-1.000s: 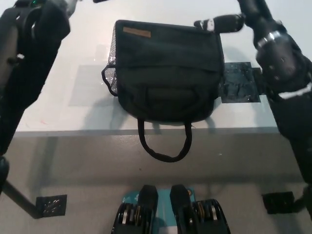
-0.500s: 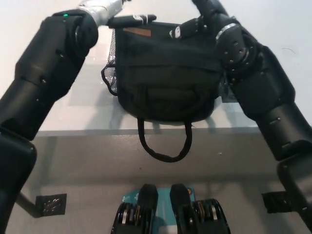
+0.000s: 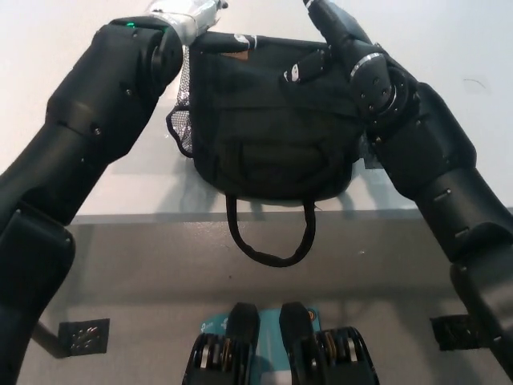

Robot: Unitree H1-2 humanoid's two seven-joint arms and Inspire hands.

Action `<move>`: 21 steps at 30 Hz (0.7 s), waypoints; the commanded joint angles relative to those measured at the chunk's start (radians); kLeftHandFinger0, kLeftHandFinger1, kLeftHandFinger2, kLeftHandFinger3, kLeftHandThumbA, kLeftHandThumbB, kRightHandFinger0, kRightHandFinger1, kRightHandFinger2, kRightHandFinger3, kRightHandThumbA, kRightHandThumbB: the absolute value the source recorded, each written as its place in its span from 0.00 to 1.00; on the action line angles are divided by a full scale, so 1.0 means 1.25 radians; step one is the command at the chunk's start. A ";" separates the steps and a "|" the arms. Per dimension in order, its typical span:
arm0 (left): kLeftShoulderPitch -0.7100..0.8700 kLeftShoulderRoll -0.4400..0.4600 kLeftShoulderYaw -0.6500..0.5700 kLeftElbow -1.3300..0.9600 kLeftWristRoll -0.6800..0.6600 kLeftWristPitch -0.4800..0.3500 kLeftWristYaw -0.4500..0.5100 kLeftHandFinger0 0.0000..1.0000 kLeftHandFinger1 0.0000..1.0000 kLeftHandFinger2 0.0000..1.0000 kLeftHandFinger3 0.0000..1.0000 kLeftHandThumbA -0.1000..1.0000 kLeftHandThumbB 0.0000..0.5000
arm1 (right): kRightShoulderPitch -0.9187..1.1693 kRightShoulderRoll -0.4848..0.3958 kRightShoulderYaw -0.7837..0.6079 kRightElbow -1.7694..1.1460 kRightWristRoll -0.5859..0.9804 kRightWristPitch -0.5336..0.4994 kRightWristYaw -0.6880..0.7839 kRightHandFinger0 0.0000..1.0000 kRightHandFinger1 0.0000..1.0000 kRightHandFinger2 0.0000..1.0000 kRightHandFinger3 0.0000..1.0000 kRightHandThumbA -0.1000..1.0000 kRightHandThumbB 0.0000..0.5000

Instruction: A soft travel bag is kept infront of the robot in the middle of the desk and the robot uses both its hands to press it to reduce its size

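Since half a second ago both arms have reached further over the bag (image 3: 272, 120), now covering its far corners. Bag sits mid-tabletop (image 3: 120, 172), near edge close to the tabletop front; strap loop (image 3: 271, 241) hangs over it. Left hand (image 3: 210, 18) at far-left corner, right hand (image 3: 309, 66) on top; cannot tell either hand's finger state. Bag contents hidden. Bare tabletop left of bag.

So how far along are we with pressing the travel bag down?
Early stage. Done: both arms have reached over the black travel bag lying mid-desk. In hand: the right hand rests on the bag's far upper part, and the left hand is at its far left corner, partly out of frame. Left: the real squashing; the bag looks full-bodied, its strap loop hanging over the desk edge.
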 commanded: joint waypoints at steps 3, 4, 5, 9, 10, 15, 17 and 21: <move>-0.078 -0.010 -0.009 0.010 0.038 0.013 0.033 1.00 1.00 1.00 1.00 1.00 0.19 | -0.059 -0.022 0.004 -0.001 -0.004 -0.006 -0.023 1.00 1.00 1.00 1.00 1.00 0.51; -0.079 -0.010 -0.009 0.009 0.038 0.013 0.031 1.00 1.00 1.00 1.00 1.00 0.19 | -0.059 -0.023 0.005 -0.002 -0.005 -0.005 -0.023 1.00 1.00 1.00 1.00 1.00 0.51; -0.080 -0.010 -0.010 0.009 0.039 0.013 0.029 1.00 1.00 1.00 1.00 1.00 0.20 | -0.058 -0.024 0.005 -0.003 -0.006 -0.006 -0.023 1.00 1.00 1.00 1.00 1.00 0.51; -0.081 -0.012 -0.020 0.003 0.053 0.017 0.014 1.00 1.00 1.00 1.00 1.00 0.18 | -0.053 -0.025 -0.003 0.002 0.007 -0.023 -0.027 1.00 1.00 1.00 1.00 1.00 0.51; -0.078 -0.016 -0.016 0.010 0.045 0.017 0.010 1.00 1.00 1.00 1.00 1.00 0.15 | -0.050 -0.023 -0.006 0.004 0.011 -0.023 -0.028 1.00 1.00 1.00 1.00 1.00 0.49; -0.034 -0.035 -0.002 0.019 0.034 0.020 0.037 1.00 1.00 1.00 1.00 1.00 0.07 | -0.023 -0.014 0.002 0.004 0.007 -0.020 -0.030 1.00 1.00 1.00 1.00 1.00 0.45; -0.022 -0.040 0.004 0.017 0.027 0.017 0.035 1.00 1.00 1.00 1.00 1.00 0.10 | -0.017 -0.011 0.003 0.013 0.006 -0.021 -0.034 1.00 1.00 1.00 1.00 1.00 0.49; -0.020 -0.054 0.010 0.040 0.026 0.014 0.048 1.00 1.00 1.00 1.00 1.00 0.18 | -0.018 -0.008 0.002 0.035 0.010 -0.041 -0.046 1.00 1.00 1.00 1.00 1.00 0.51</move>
